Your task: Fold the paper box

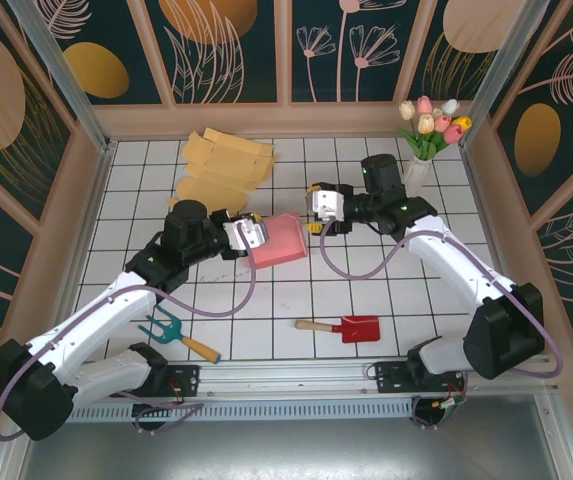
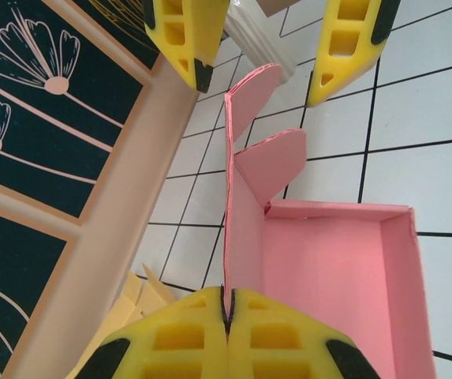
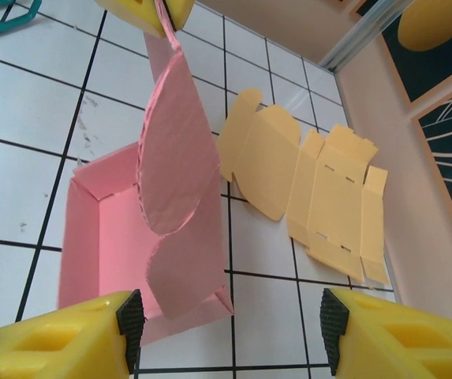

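The pink paper box [image 1: 278, 242] is held up above the white tiled table near the middle, partly formed, with its open tray [image 2: 328, 268] and rounded flaps [image 3: 174, 150] standing up. My left gripper [image 1: 249, 235] is shut on the box's upright side wall, and the thin pink edge runs between its yellow fingertips [image 2: 227, 316]. My right gripper [image 1: 316, 208] hovers open just right of the box. The box's near corner [image 3: 218, 304] lies beside its left pad, and nothing is pinched between its fingers [image 3: 229, 328].
Flat yellow cardboard blanks [image 1: 224, 165] lie behind the box, toward the back left [image 3: 312, 189]. A teal garden fork [image 1: 176, 335] and a red toy shovel [image 1: 346, 327] lie near the front edge. A vase of tulips [image 1: 428, 135] stands at the back right. Wooden walls enclose the table.
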Robot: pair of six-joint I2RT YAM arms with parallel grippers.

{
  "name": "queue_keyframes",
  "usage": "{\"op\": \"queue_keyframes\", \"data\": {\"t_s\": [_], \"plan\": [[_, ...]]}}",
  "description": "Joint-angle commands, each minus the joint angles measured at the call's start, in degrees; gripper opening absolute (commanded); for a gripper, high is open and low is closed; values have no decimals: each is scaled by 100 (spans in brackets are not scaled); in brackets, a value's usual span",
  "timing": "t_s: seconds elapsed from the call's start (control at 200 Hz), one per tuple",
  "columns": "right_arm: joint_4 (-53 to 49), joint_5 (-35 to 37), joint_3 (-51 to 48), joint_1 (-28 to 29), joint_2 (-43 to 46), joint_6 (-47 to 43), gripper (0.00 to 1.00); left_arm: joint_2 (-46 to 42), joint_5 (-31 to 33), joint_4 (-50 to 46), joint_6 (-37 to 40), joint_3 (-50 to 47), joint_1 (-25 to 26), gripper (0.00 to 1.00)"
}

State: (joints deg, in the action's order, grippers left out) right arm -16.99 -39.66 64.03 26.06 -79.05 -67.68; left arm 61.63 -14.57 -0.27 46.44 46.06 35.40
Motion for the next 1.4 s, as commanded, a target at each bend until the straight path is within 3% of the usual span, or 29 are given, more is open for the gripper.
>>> {"op": "queue_keyframes", "data": {"t_s": [0.0, 0.455, 1.056, 1.396], "plan": [[-50, 58, 99, 108, -152, -186, 64, 8, -171, -8, 111, 6, -9, 0], [100, -132, 87, 336, -419, -254, 62, 69, -317, -137, 120, 51, 14, 0], [138, -431, 137, 609, -735, -595, 48, 78, -318, -377, 241, 149, 371, 0], [128, -512, 10, 628, -750, -703, 15, 43, -128, -220, 245, 87, 471, 0]]}}
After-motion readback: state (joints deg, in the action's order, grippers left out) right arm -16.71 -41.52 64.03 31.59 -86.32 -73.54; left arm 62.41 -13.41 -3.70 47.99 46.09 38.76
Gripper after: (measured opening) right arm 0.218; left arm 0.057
